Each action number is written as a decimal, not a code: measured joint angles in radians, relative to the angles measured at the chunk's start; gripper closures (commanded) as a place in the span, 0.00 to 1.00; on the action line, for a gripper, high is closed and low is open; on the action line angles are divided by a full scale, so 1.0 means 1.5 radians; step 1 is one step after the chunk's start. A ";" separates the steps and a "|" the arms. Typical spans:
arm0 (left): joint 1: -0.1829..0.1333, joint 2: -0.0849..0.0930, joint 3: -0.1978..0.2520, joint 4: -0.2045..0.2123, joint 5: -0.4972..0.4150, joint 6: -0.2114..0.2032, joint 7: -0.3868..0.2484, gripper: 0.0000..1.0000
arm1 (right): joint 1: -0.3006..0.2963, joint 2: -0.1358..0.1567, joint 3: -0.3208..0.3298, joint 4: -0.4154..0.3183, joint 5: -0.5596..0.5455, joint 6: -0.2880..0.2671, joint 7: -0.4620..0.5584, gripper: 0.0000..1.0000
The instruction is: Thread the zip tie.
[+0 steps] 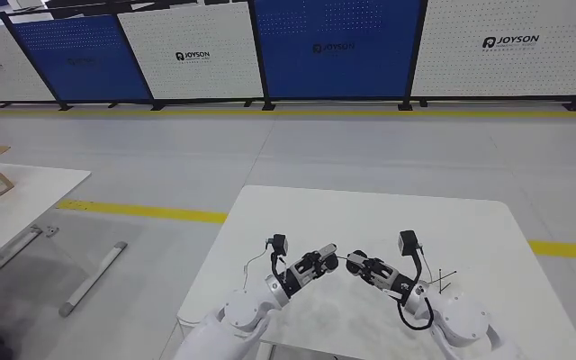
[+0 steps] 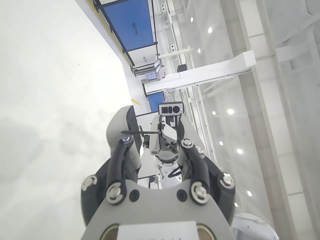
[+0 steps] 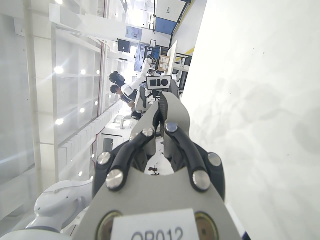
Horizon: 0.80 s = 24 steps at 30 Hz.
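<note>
Jaws on your left gripper [image 2: 157,123] stand apart; the right gripper's [image 3: 162,103] are clamped on the zip tie [image 2: 140,132], its free end reaching between the left jaws. You seem to be presenting it: next, close left squarely on that end.

Printed matter noted in the room:

- Left white panel [image 1: 191,54] of the partition wall beyond the table's far edge: a dark logo with a short wordmark across its middle.
- Centre blue panel [image 1: 337,49]: the same logo and wordmark, dark on blue and faint.
- Right white panel [image 1: 504,45]: the same mark, the plainest of the row.
- Left blue panel [image 1: 81,58]: a mark too dim to make out.
- White label [image 3: 153,222] on the housing behind the right gripper [image 3: 161,101]: large dark letters followed by digits, their lower halves cut off.
- Small poster [image 3: 133,32] on a far pillar: print too small to read.
</note>
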 measured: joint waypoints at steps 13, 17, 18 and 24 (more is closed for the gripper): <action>-0.004 -0.002 0.008 0.004 0.014 -0.001 0.014 0.76 | 0.000 0.000 0.000 0.000 0.000 0.000 0.000 1.00; -0.001 -0.001 0.009 0.002 0.017 -0.003 0.009 0.83 | 0.000 0.000 0.000 0.000 0.000 0.000 0.000 1.00; 0.001 -0.001 0.009 0.001 0.021 -0.005 0.008 0.83 | 0.000 0.000 0.000 0.000 0.000 0.000 0.000 1.00; 0.006 0.001 0.006 -0.005 0.026 -0.007 0.005 0.92 | 0.000 0.000 0.000 0.000 0.000 0.000 0.000 1.00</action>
